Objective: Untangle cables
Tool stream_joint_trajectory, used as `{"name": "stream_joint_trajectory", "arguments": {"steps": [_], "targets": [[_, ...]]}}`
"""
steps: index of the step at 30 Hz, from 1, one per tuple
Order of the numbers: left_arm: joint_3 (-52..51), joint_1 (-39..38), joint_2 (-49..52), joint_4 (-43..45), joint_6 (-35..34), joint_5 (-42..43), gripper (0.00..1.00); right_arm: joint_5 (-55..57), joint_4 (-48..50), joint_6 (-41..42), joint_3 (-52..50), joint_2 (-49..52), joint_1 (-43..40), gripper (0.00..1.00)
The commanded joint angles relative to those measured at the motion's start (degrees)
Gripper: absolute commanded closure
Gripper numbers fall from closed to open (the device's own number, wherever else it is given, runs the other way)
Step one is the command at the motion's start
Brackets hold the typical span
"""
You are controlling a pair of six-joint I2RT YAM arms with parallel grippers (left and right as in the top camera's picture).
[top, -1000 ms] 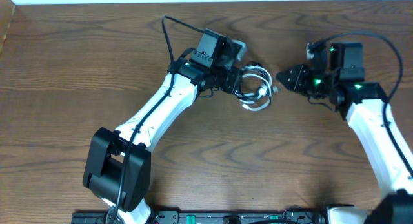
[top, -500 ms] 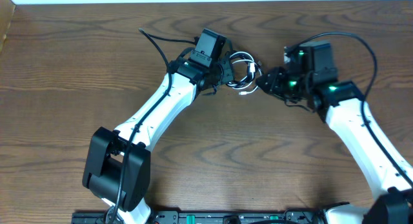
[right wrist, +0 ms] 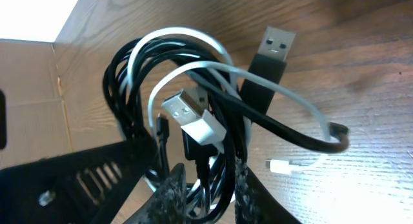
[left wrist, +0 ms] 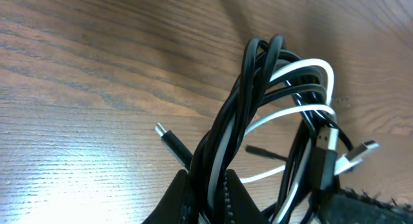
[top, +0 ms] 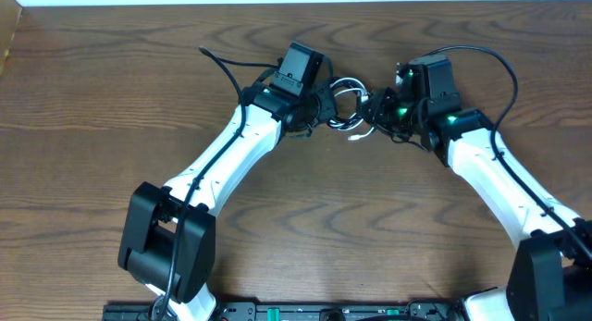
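Observation:
The cables [top: 350, 103], one white and one black, form a tangled coil between my two grippers at the table's back middle. My left gripper [top: 326, 106] is shut on black and white strands of the cables [left wrist: 284, 75], which pass between its fingertips [left wrist: 210, 198]. My right gripper [top: 373, 113] meets the coil from the right. Its jaws [right wrist: 206, 192] stand narrow, with several strands pinched between them. A white USB plug [right wrist: 193, 117], a black USB plug [right wrist: 268, 56] and a small white plug [right wrist: 284, 166] stick out of the coil.
A cardboard box [right wrist: 32, 101] stands at the table's far left edge. The left arm's own thick black wire [top: 227, 62] loops over the table behind it. My left gripper's black body [right wrist: 77, 179] sits close beside my right fingers.
My right gripper has moved left up to the coil and narrowed its jaws onto the strands. The left gripper kept its hold and drew the coil slightly left and back.

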Motion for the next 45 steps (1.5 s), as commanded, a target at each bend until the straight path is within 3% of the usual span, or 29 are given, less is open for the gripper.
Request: {"name": "stream_joint_trajectory", "arguments": {"steps": [1,5,11,16,22,27,32,38,43,45], "targets": [[-0.15,-0.04,0.17,-0.11,-0.42,3.45,0.93,0.44,1.55,1.49,-0.02,1.49,0.44,0.84],[-0.15,-0.04,0.17,-0.11,0.02,6.45,0.93,0.44,2.21,1.62,-0.02,1.88,0.44,0.99],[-0.15,-0.04,0.17,-1.40,9.66,6.71,0.93,-0.98,2.80,1.33,0.00,1.33,-0.94,0.99],[-0.15,-0.04,0.22,-2.64,17.66,6.71,0.93,-8.87,5.20,0.74,0.02,-1.11,-6.60,0.99],[-0.15,-0.04,0.22,-2.95,22.25,6.78,0.93,-18.32,6.36,1.60,0.02,-2.32,-15.47,0.99],[-0.15,-0.04,0.22,-3.08,26.56,8.87,0.93,-18.08,3.78,-1.36,0.00,-2.32,-19.30,0.99],[-0.17,0.00,0.22,-1.86,25.73,8.13,0.93,-18.47,-0.92,-7.23,0.00,-2.32,-18.18,0.96],[-0.17,0.00,0.24,-0.50,16.98,3.76,0.93,-20.52,-3.67,-12.66,0.00,-2.32,-12.66,0.66],[-0.15,0.00,0.33,-0.57,11.56,0.44,0.93,-15.67,-6.12,-10.12,0.00,-2.21,-7.67,0.64],[-0.17,0.00,0.33,-0.63,10.75,0.44,0.93,-12.22,-7.41,-7.67,0.00,-1.99,-6.40,0.68]]}}
